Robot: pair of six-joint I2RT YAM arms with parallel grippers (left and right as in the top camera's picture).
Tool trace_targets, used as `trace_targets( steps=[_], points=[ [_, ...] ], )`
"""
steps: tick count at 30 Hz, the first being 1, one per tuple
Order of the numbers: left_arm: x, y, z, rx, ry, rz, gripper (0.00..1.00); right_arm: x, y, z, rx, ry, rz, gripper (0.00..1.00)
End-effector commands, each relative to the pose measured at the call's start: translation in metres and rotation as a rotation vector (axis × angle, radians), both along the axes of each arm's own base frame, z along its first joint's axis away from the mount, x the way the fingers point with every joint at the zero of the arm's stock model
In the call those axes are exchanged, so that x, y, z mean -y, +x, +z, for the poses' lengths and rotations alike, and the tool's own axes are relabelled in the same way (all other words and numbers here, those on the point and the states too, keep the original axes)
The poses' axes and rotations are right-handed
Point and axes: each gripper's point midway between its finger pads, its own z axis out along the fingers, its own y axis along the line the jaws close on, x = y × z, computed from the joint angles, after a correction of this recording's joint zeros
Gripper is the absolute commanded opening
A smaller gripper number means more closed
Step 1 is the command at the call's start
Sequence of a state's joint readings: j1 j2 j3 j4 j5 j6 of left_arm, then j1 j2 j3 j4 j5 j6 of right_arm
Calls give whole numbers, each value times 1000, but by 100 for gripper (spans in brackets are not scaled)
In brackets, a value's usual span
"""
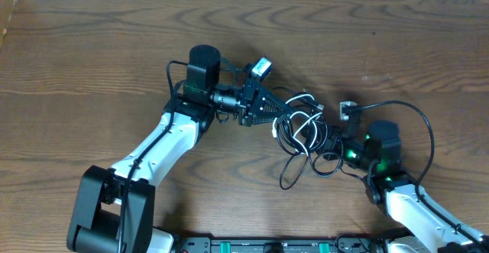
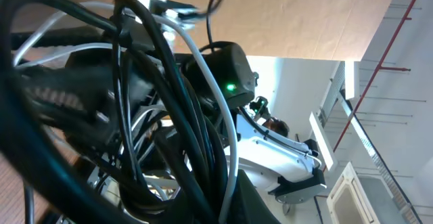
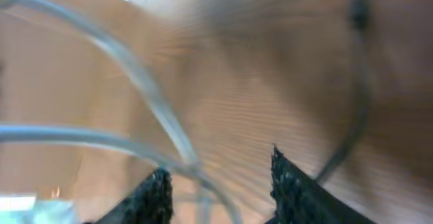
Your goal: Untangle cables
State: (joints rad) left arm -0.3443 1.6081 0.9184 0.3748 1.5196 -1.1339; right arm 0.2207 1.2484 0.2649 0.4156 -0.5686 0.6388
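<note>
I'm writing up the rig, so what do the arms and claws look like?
The left arm and right arm have white links, black joints and black cables. A green light glows on the right. The left claw and right claw are black.

No writing, label, brand or number is legible on the cables (image 1: 304,124) or the desk (image 1: 92,54).
</note>
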Motion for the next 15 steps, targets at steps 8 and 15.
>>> trace_targets(
  steps=[8,15],
  points=[
    [-3,-3,23,124,-60,-35,8,87,29,-24,-38,-192,-367,15],
    [-16,9,24,131,-60,7,8,154,36,-10,-11,-178,-553,2]
  ],
)
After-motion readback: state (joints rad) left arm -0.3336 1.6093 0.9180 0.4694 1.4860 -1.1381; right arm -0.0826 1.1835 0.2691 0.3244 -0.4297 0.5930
